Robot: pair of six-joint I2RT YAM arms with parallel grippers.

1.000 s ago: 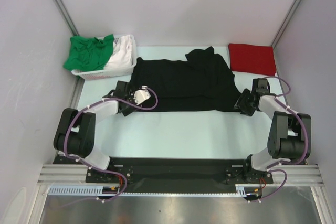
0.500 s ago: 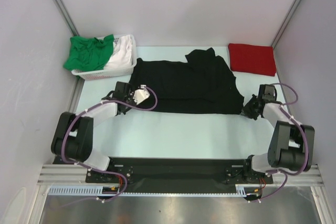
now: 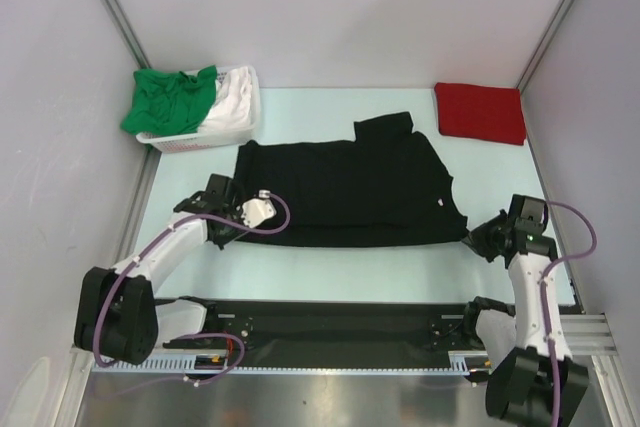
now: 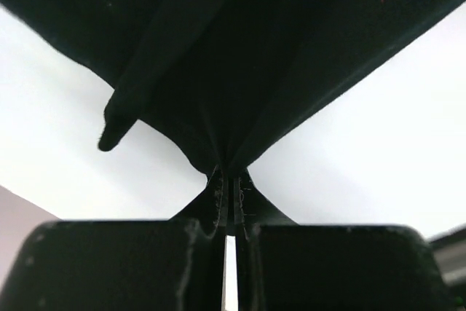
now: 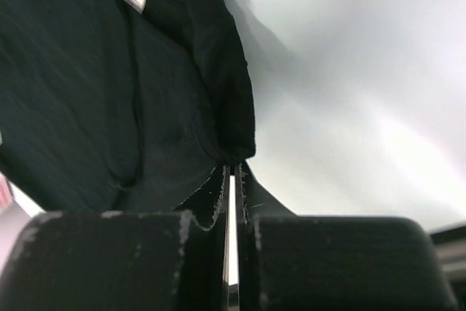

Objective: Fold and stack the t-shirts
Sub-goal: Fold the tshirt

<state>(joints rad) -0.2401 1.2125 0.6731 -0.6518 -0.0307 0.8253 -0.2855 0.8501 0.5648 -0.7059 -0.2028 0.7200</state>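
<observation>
Top external view: one black shirt (image 3: pixel 345 182) lies spread flat mid-table (image 3: pixel 350 272). One red shirt (image 3: pixel 480 112) sits folded at the far right corner. One green shirt (image 3: pixel 165 97) and one white shirt (image 3: pixel 232 102) fill the single basket (image 3: pixel 195 140) at far left, making four in all. Both grippers are clamped on the black shirt: the left gripper (image 4: pixel 228 180) pinches its near left corner, the right gripper (image 5: pixel 231 172) its near right corner.

my counter (image 3: pixel 340 267): pale blue-green surface | centre: black t-shirt (image 3: pixel 345 182) spread wide, one sleeve pointing to the upper middle | upper right corner: red t-shirt (image 3: pixel 480 112) folded into a rectangle, apart from the black one | upper left corner: white basket (image 3: pixel 200 140), just beside the black t-shirt's corner
</observation>
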